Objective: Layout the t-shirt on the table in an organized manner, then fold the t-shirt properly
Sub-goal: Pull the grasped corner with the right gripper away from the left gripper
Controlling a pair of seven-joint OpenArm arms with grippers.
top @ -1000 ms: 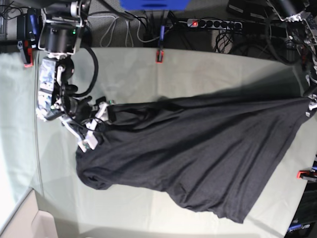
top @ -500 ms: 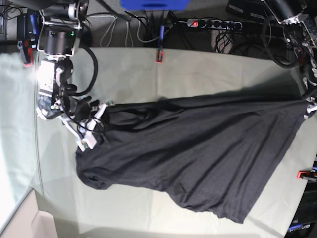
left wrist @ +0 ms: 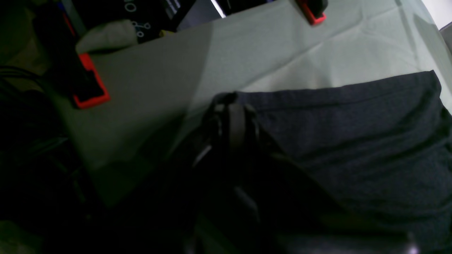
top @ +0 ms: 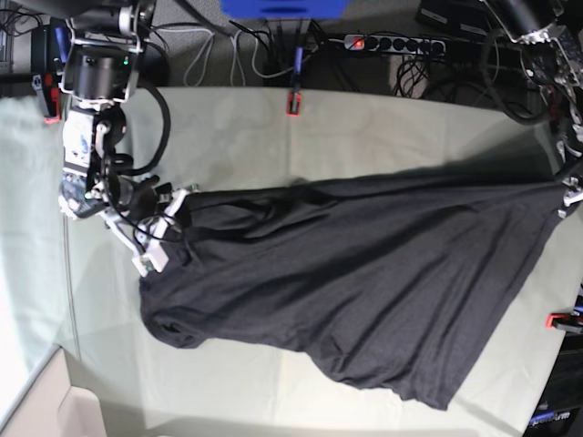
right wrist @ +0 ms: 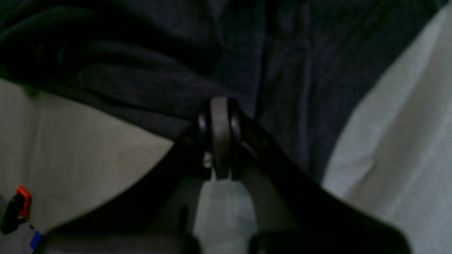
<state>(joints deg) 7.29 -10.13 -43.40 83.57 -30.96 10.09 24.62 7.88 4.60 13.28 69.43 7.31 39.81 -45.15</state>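
Note:
The dark t-shirt lies stretched across the pale green table, print hidden, with a bunched lump at its lower left. My right gripper is at the shirt's upper left end. In the right wrist view this gripper is shut on the t-shirt at its edge. My left gripper holds the shirt's far right corner at the table's edge. The left wrist view shows that gripper shut on the hem corner of the t-shirt.
Red clamps sit on the table's edges, also seen as a clamp near my left gripper. A power strip and cables lie beyond the far edge. A beige surface lies at the lower left.
My right gripper has shut on the shirt's upper left edge. The left gripper and the right corner have stayed in place.

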